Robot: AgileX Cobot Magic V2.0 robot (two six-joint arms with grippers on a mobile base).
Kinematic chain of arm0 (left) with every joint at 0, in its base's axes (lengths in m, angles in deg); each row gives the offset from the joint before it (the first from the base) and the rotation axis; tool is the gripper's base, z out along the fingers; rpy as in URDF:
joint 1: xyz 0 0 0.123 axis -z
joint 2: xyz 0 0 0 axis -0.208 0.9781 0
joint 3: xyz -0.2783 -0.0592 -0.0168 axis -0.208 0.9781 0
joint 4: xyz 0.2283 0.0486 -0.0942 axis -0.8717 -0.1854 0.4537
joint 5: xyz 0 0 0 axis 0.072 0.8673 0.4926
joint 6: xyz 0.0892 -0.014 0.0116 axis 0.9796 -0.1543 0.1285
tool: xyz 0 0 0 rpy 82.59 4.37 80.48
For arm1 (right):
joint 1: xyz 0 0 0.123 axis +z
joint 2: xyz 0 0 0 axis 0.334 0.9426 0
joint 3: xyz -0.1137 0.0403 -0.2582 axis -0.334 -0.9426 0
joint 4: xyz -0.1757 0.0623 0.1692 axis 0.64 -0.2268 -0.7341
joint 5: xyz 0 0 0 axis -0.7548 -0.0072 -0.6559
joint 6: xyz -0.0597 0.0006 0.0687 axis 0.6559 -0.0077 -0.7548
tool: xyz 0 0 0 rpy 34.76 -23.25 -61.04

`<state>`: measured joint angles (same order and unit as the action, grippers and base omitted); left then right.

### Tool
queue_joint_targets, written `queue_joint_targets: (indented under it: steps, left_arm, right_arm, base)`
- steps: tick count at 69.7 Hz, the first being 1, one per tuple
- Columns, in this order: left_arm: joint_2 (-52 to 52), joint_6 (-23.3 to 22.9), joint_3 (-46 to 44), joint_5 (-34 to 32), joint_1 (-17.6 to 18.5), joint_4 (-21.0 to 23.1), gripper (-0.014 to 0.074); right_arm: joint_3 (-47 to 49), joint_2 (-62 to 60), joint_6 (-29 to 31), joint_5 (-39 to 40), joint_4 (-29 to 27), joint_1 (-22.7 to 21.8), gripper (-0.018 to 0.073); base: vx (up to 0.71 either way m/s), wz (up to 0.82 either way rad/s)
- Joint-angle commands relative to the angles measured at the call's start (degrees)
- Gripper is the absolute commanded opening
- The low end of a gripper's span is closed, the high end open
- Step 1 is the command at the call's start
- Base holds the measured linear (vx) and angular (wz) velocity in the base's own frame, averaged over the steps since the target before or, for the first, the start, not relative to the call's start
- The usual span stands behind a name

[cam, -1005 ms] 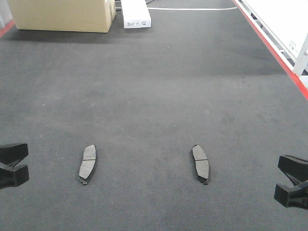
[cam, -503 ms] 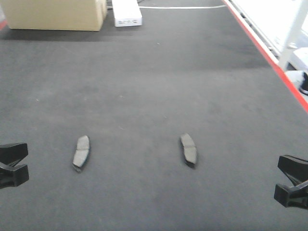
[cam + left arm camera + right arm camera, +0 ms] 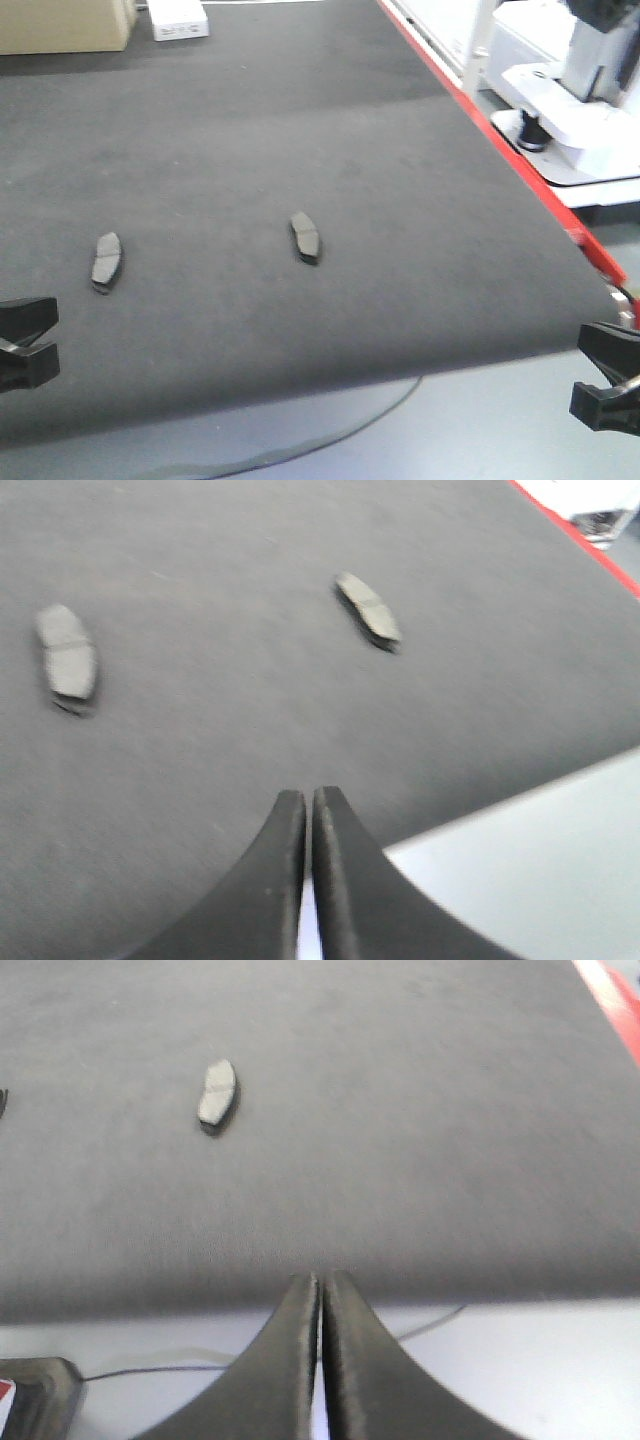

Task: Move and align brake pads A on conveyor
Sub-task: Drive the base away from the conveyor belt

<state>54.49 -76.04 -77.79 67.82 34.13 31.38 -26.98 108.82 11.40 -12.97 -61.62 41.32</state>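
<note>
The conveyor belt (image 3: 300, 130) fills most of what we see, a dark rough sheet with a red strip along its right edge. Its near edge ends above the pale grey floor (image 3: 500, 430). Beyond the red strip stands a white machine (image 3: 560, 90). At the far end a cardboard box (image 3: 60, 25) and a small white box (image 3: 180, 20) sit on the belt, well apart from the work. Both arms are held well above the belt's height at the near edge. We judge they are being carried away from the parts as we back off and turn right. The left gripper (image 3: 305, 798) has its fingers pressed together on nothing, and the right gripper (image 3: 320, 1278) is likewise closed and empty, which fits our leaving the belt. We can find only two brake pads. The left pad (image 3: 106, 260) and the right pad (image 3: 305, 237) lie flat on the belt, well apart, each running roughly up the belt but slanted a little differently. By our judgement they are not yet lined up. A thin cable (image 3: 350, 425) curves across the floor just below the belt's edge.
</note>
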Motion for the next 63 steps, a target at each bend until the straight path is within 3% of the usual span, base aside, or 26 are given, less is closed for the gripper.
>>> queue_joint_targets:
  steps: [1,33,63]
  left_arm:
    - [-0.19,-0.28,-1.44,-3.42,0.29,0.09,-0.0008]
    - [-0.19,-0.28,-1.44,-3.42,0.29,0.09,-0.0008]
    - [-0.19,-0.28,-1.44,-3.42,0.29,0.09,-0.0008]
  right_arm:
    - [1.58,-0.01,0.15,3.73,1.05,-0.03,-0.0010]
    - [1.58,-0.01,0.15,3.73,1.05,-0.03,-0.0010]
    - [1.58,-0.01,0.15,3.24,1.05,-0.03,-0.0010]
  base:
    - [-0.26,-0.26]
    - [-0.22,-0.30]
    - [-0.19,-0.68]
